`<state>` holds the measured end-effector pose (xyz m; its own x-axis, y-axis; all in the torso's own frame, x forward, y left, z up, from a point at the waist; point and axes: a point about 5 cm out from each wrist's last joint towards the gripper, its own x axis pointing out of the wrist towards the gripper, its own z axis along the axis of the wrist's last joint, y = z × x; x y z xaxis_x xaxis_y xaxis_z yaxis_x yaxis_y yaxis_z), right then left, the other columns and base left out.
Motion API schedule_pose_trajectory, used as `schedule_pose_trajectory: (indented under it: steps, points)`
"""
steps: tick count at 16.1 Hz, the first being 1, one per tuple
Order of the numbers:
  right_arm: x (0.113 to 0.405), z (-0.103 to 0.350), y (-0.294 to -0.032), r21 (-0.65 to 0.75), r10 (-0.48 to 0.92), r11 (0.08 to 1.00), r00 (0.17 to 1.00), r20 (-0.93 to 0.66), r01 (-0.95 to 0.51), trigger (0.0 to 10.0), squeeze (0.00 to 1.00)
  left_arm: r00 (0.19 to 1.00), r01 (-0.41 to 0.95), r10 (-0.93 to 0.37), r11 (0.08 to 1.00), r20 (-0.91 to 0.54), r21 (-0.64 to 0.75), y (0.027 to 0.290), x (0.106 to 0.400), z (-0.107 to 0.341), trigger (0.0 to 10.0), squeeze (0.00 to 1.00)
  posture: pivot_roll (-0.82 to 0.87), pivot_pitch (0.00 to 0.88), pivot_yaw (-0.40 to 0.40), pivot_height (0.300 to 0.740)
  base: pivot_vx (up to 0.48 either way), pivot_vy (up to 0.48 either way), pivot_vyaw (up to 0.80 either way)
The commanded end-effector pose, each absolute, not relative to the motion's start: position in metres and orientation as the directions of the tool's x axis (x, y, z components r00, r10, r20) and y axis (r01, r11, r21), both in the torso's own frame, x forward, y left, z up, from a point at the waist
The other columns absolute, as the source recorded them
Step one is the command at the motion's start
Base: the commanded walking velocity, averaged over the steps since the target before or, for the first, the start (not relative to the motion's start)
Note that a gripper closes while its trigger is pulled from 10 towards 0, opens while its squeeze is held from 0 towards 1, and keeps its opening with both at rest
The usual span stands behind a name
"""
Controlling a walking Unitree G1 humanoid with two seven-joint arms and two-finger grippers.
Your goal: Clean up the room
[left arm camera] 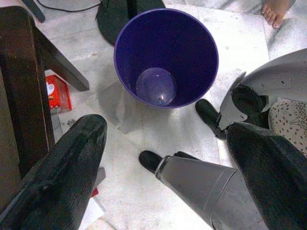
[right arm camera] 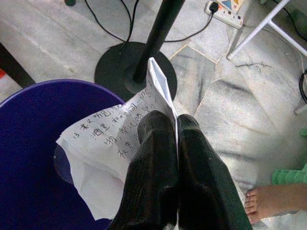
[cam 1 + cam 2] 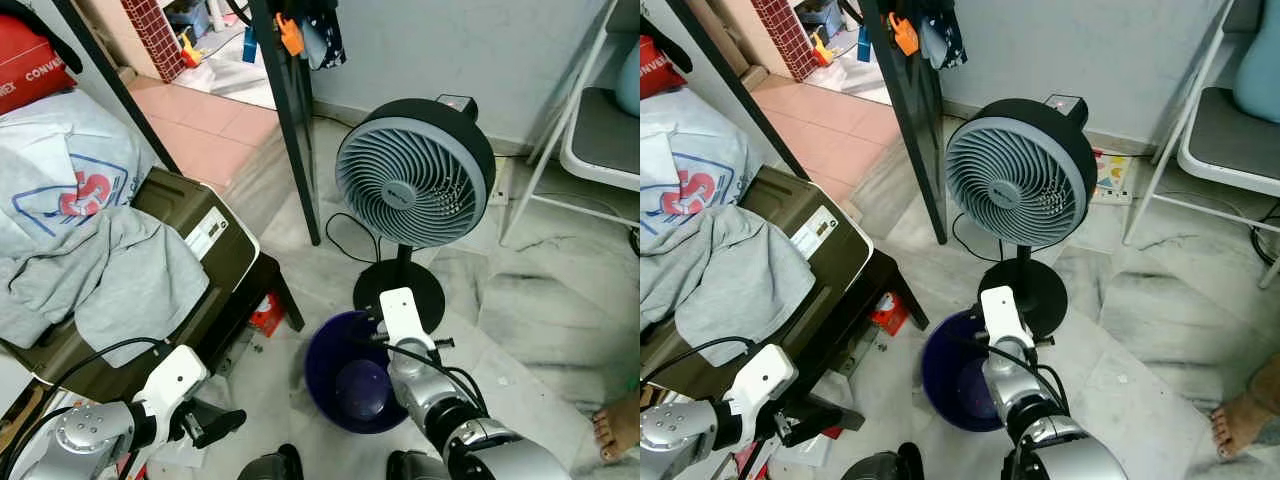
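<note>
Two arms show in the left eye view: the right gripper (image 3: 378,322) hangs over the purple bin (image 3: 320,372) on the marble floor (image 3: 530,300), just beside the fan (image 3: 415,180); the left gripper (image 3: 225,422) sits low beside a dark chest (image 3: 200,260) draped with grey cloth (image 3: 110,270). A person's foot (image 3: 618,425) rests at the right edge.

Left wrist view: fingers (image 1: 72,167) spread wide apart, holding nothing, to the left of the bin (image 1: 206,52), which stands upright.

Right wrist view: fingers (image 2: 153,163) clenched on a handwritten paper (image 2: 100,139) above the bin's rim (image 2: 43,88).
</note>
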<state>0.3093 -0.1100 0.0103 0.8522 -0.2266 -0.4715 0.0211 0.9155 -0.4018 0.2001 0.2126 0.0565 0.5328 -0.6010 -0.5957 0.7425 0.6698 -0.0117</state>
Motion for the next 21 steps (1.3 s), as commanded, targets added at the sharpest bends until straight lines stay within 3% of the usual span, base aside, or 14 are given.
schedule_pose_trajectory:
  steps: [1, 2, 3, 4, 17, 21]
  points:
    - [0.305, 0.005, -0.108, -0.402, -0.212, 0.916, 0.844, -0.492, -0.004, 10.0, 0.00, 0.528, 0.734, -0.588, 0.679, -0.613, -0.019, 0.216, 0.197, 0.052, 10.0, 0.00, 0.02, 0.204, 0.149, 0.740, 0.000, 0.000, 0.00]
    - [0.304, 0.004, -0.107, -0.386, -0.199, 0.923, 0.844, -0.497, -0.009, 10.0, 0.00, 0.525, 0.734, -0.585, 0.678, -0.618, -0.018, 0.219, 0.195, 0.052, 10.0, 0.00, 0.02, 0.203, 0.154, 0.740, 0.000, 0.000, 0.00]
    - [0.303, 0.004, -0.106, -0.374, -0.192, 0.927, 0.845, -0.500, -0.011, 10.0, 0.65, 0.523, 0.735, -0.583, 0.678, -0.622, -0.017, 0.221, 0.193, 0.051, 10.0, 0.00, 0.03, 0.202, 0.156, 0.740, 0.000, 0.000, 0.00]
    - [0.304, 0.004, -0.105, -0.363, -0.186, 0.932, 0.846, -0.500, -0.009, 10.0, 1.00, 0.523, 0.735, -0.582, 0.678, -0.623, -0.016, 0.222, 0.193, 0.052, 10.0, 0.00, 0.03, 0.201, 0.157, 0.740, 0.000, 0.000, 0.00]
    - [0.308, 0.009, -0.096, -0.297, -0.136, 0.955, 0.863, -0.486, -0.016, 10.0, 1.00, 0.528, 0.734, -0.577, 0.679, -0.624, -0.007, 0.223, 0.197, 0.052, 10.0, 0.00, 0.02, 0.203, 0.164, 0.740, 0.000, 0.000, 0.00]
    - [0.315, 0.019, -0.093, -0.216, -0.101, 0.976, 0.878, -0.467, -0.003, 10.0, 1.00, 0.626, 0.664, -0.555, 0.748, -0.547, 0.001, 0.213, 0.222, 0.051, 10.0, 0.00, -0.04, 0.149, 0.145, 0.740, 0.000, 0.000, 0.00]
